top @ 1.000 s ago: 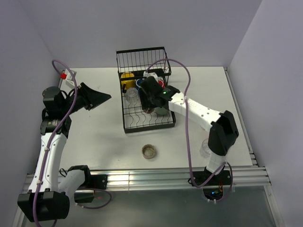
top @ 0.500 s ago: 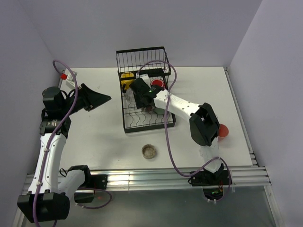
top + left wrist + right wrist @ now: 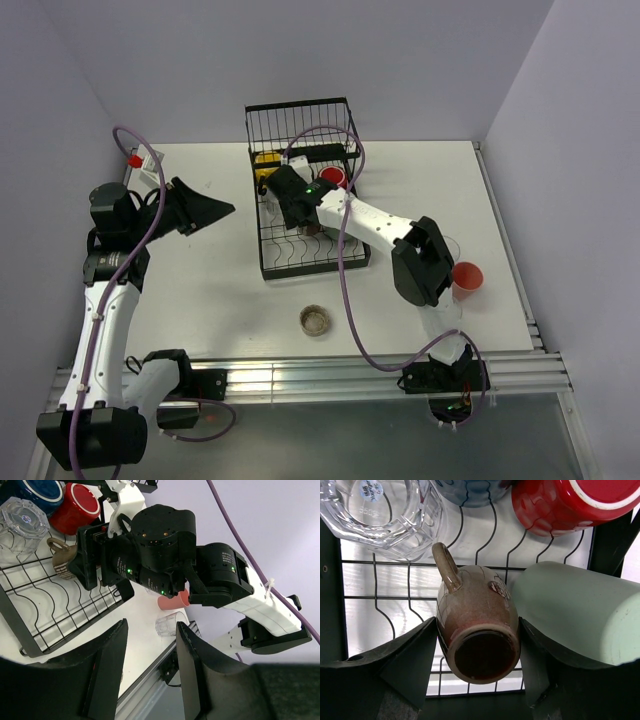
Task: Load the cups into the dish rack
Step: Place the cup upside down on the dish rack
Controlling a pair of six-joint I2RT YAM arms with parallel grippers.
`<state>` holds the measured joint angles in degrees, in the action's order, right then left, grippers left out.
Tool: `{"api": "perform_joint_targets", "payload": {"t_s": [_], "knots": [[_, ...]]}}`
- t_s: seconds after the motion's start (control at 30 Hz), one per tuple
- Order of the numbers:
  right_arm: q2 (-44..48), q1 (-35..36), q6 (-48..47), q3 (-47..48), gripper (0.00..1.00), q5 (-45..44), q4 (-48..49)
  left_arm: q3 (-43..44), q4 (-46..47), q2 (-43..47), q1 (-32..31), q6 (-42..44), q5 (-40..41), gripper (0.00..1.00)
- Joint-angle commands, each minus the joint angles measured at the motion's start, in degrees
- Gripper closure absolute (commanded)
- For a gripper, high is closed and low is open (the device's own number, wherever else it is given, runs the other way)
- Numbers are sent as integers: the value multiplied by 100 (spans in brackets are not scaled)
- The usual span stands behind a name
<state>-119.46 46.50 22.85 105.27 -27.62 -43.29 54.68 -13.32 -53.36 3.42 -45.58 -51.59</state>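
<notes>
**Right claw is clamping the brown mug over the rack**

At the left of the overhead view, your left gripper is hovering above the table. Its fingers are standing apart with nothing between them.

Lower centre, the low brownish glass is sitting on the table near the dish rack, not touching it. The yellow mug is sitting at the rack's upper left.

Your right gripper is hanging over the rack wires, pressing both sides of the brown mug. The mug's mouth is facing the wrist camera.

In that wrist view:
- The clear glass is lying at upper left.
- The navy mug is showing at top centre.
- The red mug is sitting at upper right.
- The green tumbler is lying on its side just right of the brown mug.

At the overhead view's right, the pink tumbler is sitting on the table, well apart from the rack.
</notes>
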Motion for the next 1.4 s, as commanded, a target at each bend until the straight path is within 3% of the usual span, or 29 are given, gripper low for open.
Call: {"api": "perform_joint_targets", "payload": {"t_s": [0.0, 0.33, 1.0, 1.2, 1.37], "knots": [[-42, -9, 114, 205, 100, -288, -22, 237, 75, 19, 27, 181, -96, 51], [-157, -1, 193, 55, 100, -235, -22, 158, 75, 63, 27, 190, -96, 51], [-245, -9, 307, -165, 88, -262, -110, 131, -39, 54, 27, 252, -70, 51], [-183, -9, 369, -218, 68, -306, -127, 87, -22, 80, 27, 243, -70, 51], [-139, -9, 439, -192, 43, -323, -206, 87, -39, 89, 27, 252, -61, 51]]}}
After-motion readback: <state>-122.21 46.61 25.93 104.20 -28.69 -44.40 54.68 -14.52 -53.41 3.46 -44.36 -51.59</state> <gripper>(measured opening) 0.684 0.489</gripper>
